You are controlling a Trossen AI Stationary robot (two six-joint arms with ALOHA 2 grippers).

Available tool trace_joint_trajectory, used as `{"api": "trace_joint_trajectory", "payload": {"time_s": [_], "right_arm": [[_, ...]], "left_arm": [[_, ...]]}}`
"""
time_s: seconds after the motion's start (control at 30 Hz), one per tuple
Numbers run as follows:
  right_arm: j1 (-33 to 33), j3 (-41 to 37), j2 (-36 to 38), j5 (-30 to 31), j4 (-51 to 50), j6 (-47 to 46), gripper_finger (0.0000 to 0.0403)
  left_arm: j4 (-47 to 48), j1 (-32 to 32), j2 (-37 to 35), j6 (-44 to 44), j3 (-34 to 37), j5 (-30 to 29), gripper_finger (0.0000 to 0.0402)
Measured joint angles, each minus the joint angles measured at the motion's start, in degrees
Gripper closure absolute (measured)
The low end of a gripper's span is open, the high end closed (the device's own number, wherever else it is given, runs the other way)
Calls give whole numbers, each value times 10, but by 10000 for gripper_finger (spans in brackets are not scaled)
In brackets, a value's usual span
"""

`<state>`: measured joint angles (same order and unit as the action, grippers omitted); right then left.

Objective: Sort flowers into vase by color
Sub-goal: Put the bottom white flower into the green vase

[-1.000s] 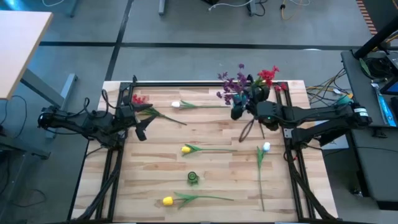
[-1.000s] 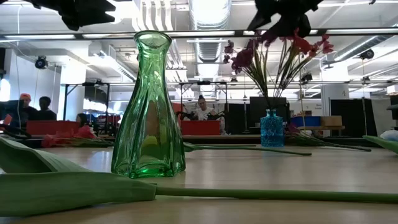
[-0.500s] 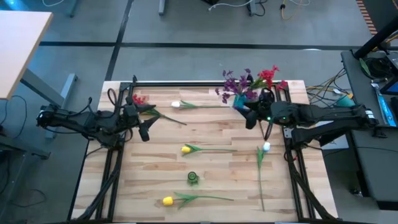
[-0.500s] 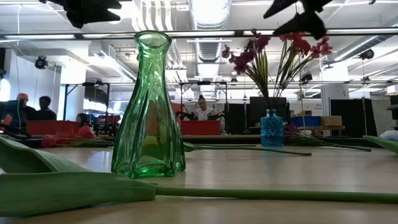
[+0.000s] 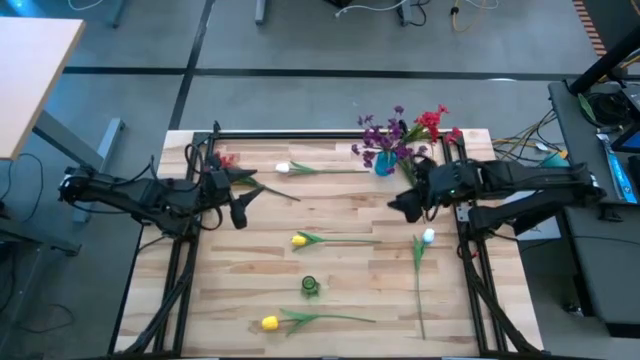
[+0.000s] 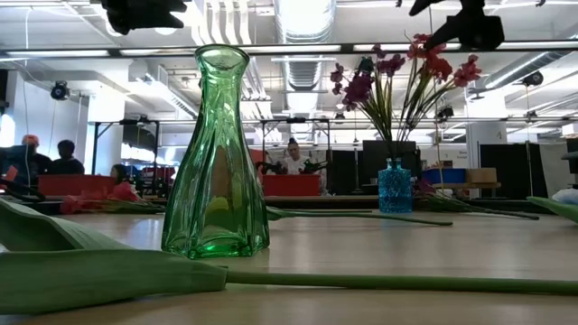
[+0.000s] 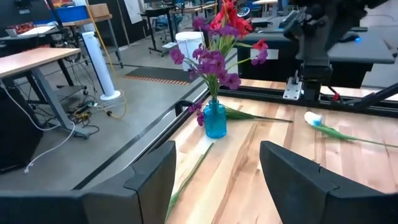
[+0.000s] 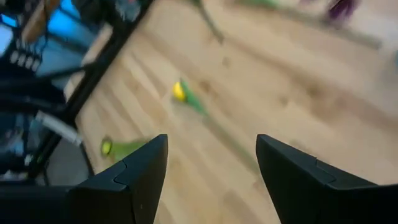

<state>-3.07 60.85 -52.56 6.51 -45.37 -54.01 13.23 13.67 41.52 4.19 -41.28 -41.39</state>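
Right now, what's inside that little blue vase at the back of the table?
The blue vase holds purple flowers and red flowers; thin green stems run down into its neck. Their lower ends are hidden by the tinted glass.

2 dark jointed arms, blocky black fingers [image 7: 152, 180].

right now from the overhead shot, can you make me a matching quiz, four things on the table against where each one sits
Things:
1. blue vase
2. green vase
3. white tulip
4. red flower

Places:
A. lying near the table's right rail, stem running toward the near edge
B. standing at the far edge, holding purple and red flowers
C. lying at the far left, close by the left hand
D. standing empty near the table's middle, between two yellow tulips

Pairs: 1-B, 2-D, 3-A, 4-C
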Motion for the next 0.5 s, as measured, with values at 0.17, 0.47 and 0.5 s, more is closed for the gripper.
{"api": "trace_joint_trajectory", "payload": {"time_s": [0.17, 0.47, 0.5], "right_arm": [[-25, 40, -55, -70, -97, -53, 168], [-132, 81, -137, -126, -299, -223, 168], [-147, 76, -143, -126, -298, -246, 168]], "left_arm": [[7, 0, 9, 0, -4, 0, 185], [19, 0, 9, 0, -8, 19, 185], [19, 0, 9, 0, -8, 19, 185]]}}
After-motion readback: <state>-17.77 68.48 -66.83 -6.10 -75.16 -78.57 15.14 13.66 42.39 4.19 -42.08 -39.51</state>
